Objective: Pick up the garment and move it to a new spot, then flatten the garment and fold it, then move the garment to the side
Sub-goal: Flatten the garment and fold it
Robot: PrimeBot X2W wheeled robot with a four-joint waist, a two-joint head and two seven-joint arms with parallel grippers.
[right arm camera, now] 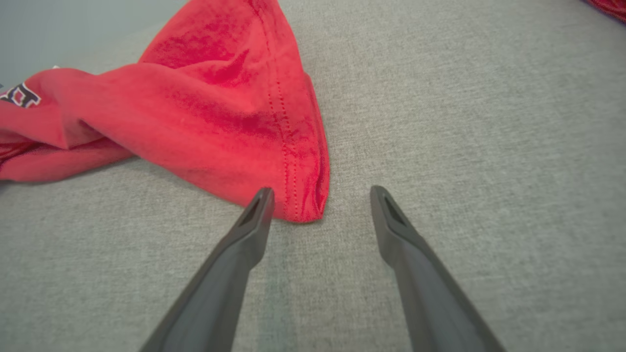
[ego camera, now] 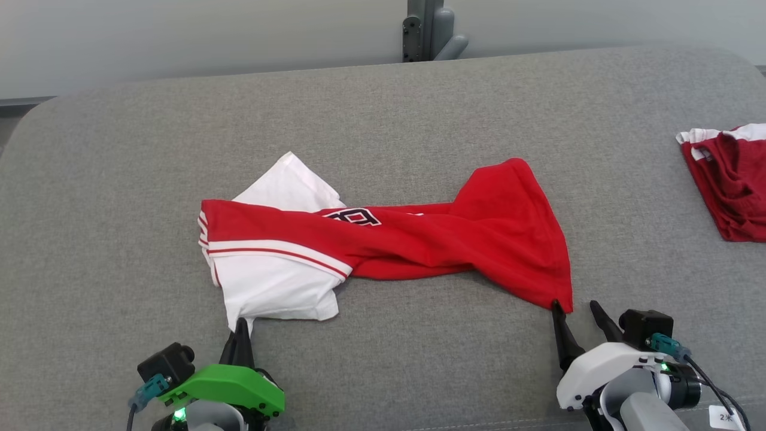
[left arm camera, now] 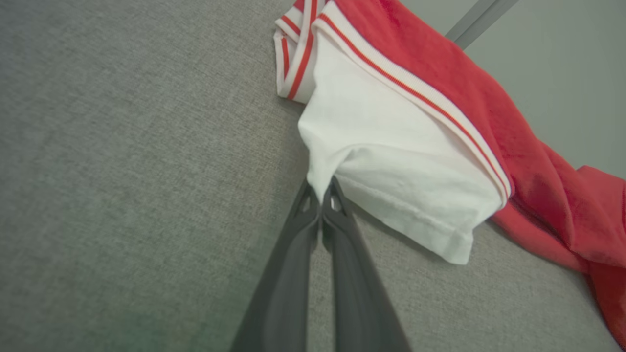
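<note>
The garment is a red shirt with white sleeves and red-striped trim, lying twisted across the middle of the grey surface. My left gripper is shut on the near corner of its white sleeve; in the left wrist view the left gripper pinches the white cloth between its tips. My right gripper stands open at the red hem's near right corner. In the right wrist view that red corner lies between the fingers of the right gripper, close to the left one.
A second red and white garment lies bunched at the right edge of the grey padded surface. A grey post stands behind the far edge, in front of a pale wall.
</note>
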